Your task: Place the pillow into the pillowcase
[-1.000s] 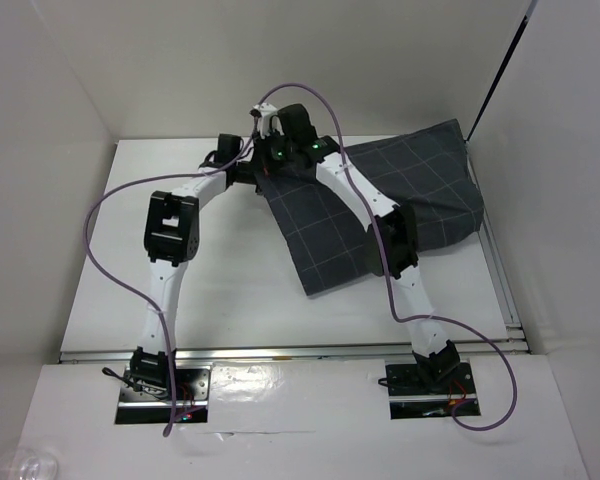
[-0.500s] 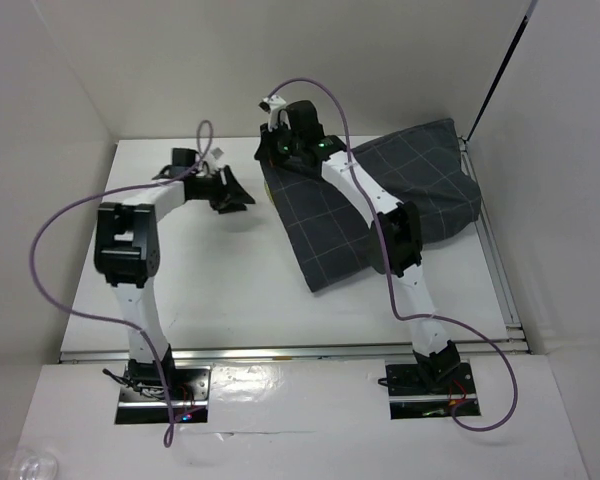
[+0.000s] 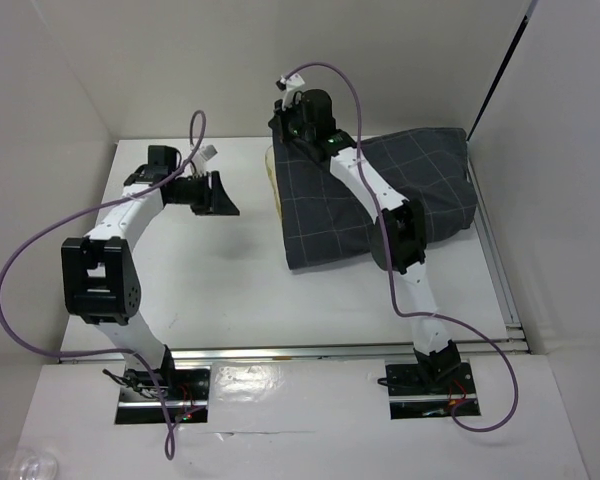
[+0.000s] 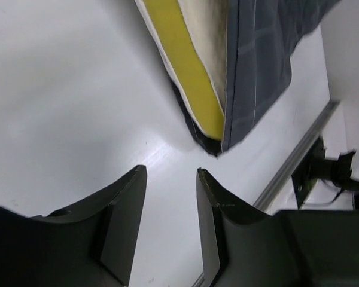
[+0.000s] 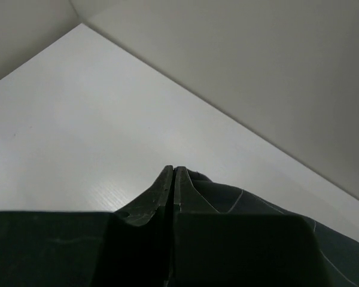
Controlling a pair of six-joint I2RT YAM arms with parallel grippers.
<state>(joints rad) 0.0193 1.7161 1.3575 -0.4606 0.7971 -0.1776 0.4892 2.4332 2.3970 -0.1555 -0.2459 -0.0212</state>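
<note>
The dark grey checked pillowcase (image 3: 400, 195) lies at the back right of the table. The pillow (image 3: 272, 172) shows only as a pale sliver at the case's left opening. In the left wrist view the pillow's yellow band (image 4: 185, 72) and white face stick out of the pillowcase (image 4: 269, 54). My right gripper (image 3: 280, 128) is at the case's far-left corner, shut on a peak of the pillowcase fabric (image 5: 239, 197), fingertips together (image 5: 173, 169). My left gripper (image 3: 222, 196) hovers left of the case, open and empty (image 4: 170, 173), apart from the pillow.
White walls close in the table at the left, back and right. A metal rail (image 3: 280, 352) runs along the front edge, with both arm bases in front of it. Purple cables (image 3: 40, 240) loop beside each arm. Bare table (image 3: 210, 280) lies between the left gripper and the rail.
My left gripper opened, let go at the case's opening and drew back to the left. The right gripper kept its hold and moved slightly farther back, and the case straightened.
</note>
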